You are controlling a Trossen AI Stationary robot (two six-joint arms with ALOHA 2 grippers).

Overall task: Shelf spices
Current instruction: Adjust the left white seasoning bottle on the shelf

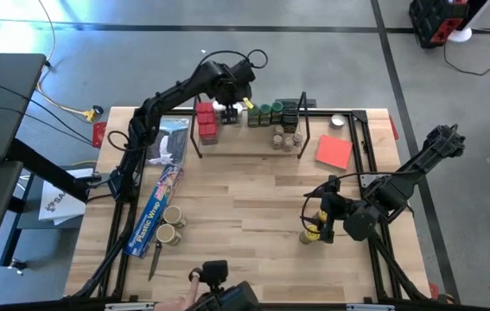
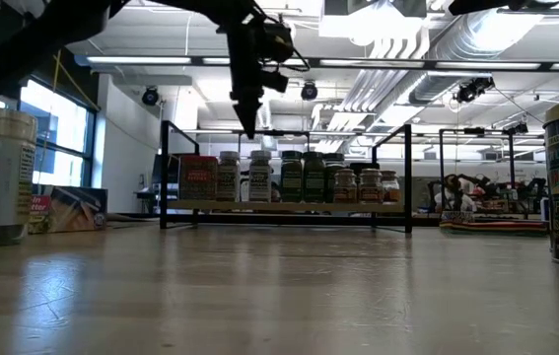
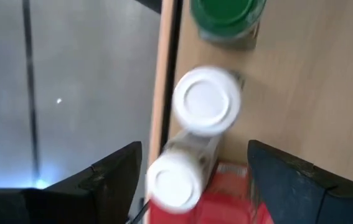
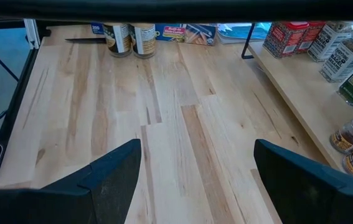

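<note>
The shelf (image 1: 249,149) stands at the table's far middle and carries a row of spices: red tins (image 1: 206,121), white-lidded jars (image 3: 206,101), green-lidded jars (image 1: 266,111), dark jars (image 1: 290,112) and small tan jars (image 1: 284,138). My left gripper (image 3: 195,149) hangs open above the white-lidded jars, clear of their lids in the low view (image 2: 249,123). Toward the table's near right, my right gripper (image 4: 195,155) is open over bare wood. Two yellow-lidded jars stand on the table beside it.
Two tan-lidded jars (image 1: 171,225) stand near the left, beside the long blue plastic-wrap box (image 1: 154,207) and a knife (image 1: 156,259). A red square sheet (image 1: 334,151) lies to the right of the shelf. Bare wood lies between the shelf and the near edge.
</note>
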